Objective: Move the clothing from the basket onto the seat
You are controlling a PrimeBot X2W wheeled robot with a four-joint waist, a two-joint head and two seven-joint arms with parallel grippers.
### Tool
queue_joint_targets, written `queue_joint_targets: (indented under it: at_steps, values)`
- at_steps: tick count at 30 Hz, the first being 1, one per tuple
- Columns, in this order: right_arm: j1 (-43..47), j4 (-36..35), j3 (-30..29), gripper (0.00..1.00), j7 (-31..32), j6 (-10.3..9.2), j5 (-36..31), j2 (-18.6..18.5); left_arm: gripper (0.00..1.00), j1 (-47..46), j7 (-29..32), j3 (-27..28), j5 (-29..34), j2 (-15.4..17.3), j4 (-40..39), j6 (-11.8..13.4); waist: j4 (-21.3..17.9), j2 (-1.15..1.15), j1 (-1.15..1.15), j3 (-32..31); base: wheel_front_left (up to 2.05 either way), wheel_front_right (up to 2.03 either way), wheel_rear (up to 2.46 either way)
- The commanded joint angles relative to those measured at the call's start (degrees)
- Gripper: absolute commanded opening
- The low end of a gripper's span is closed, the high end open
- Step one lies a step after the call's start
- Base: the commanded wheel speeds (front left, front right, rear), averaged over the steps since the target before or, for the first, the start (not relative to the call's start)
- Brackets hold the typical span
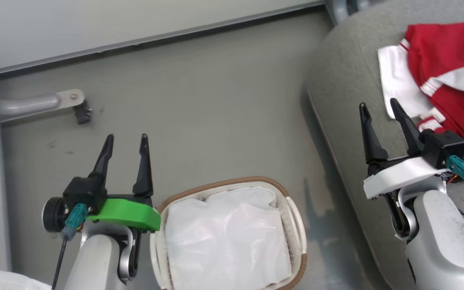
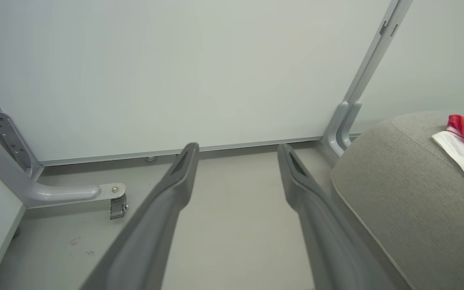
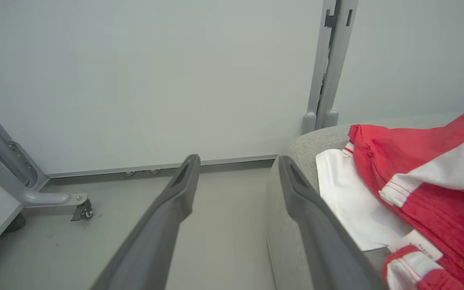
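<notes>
Grey floor (image 1: 216, 100) — pale partition wall (image 2: 175, 60), woven seat (image 1: 344, 72)

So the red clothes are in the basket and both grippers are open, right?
No, the clothes lie on the seat, as the head view shows; the basket holds just its lining. The left gripper and right gripper are open.

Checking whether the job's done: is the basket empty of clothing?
Empty, where visible: the basket holds just its white lining, and the red clothing lies on the seat.
</notes>
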Motion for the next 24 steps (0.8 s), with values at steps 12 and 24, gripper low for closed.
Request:
queue_joint_targets:
  at_steps: [12, 24]
  values:
    - [6.8, 1.0, -2.4, 1.00, 0.0, -0.08, 0.5, 1.9, 1.00, 7.8, 0.0, 4.1, 2.4, 0.0, 0.6, 3.8, 7.3, 0.00, 0.00, -9.9, 0.00, 0.00, 0.00]
    - [10.2, 2.2, -2.1, 0.00, 0.0, 0.00, 0.2, 2.5, 0.00, 10.8, 0.0, 5.2, -1.0, -0.1, 0.7, 0.9, 7.2, 0.00, 0.00, -12.0, 0.00, 0.00, 0.00]
